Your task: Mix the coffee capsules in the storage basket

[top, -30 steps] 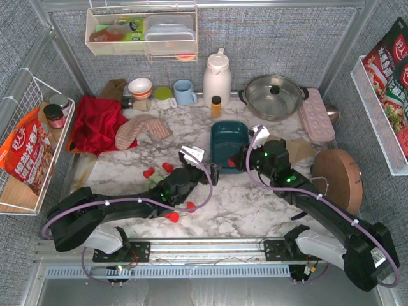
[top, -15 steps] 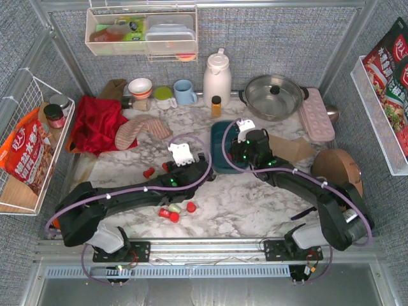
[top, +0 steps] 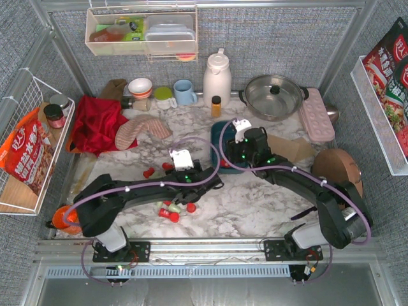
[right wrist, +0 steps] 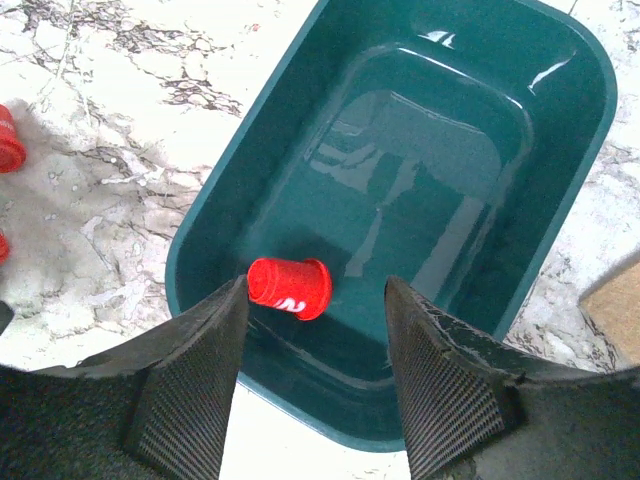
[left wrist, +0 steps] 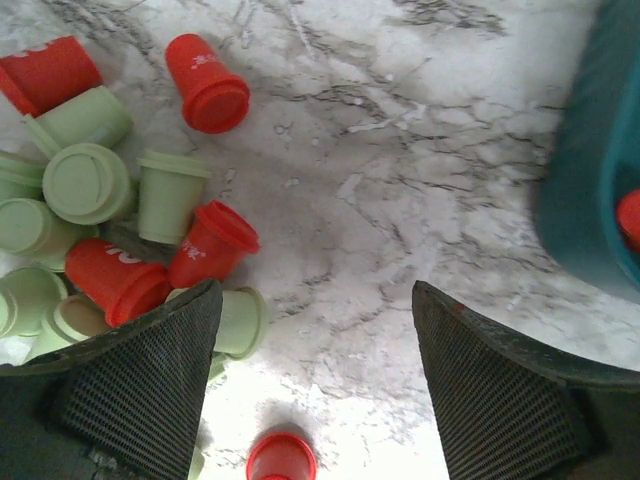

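The table is marked as white marble with grey veining, the storage basket as glossy dark teal, the one capsule in it as bright red, the loose coffee capsules as red and pale mint green, the cloth as deep red, the cables as purple.

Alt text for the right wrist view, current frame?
Open right gripper hangs over a dark teal storage basket on the marble table, its black fingers framing one red coffee capsule lying on its side inside. Two more red capsules peek in at the left edge, outside the basket.
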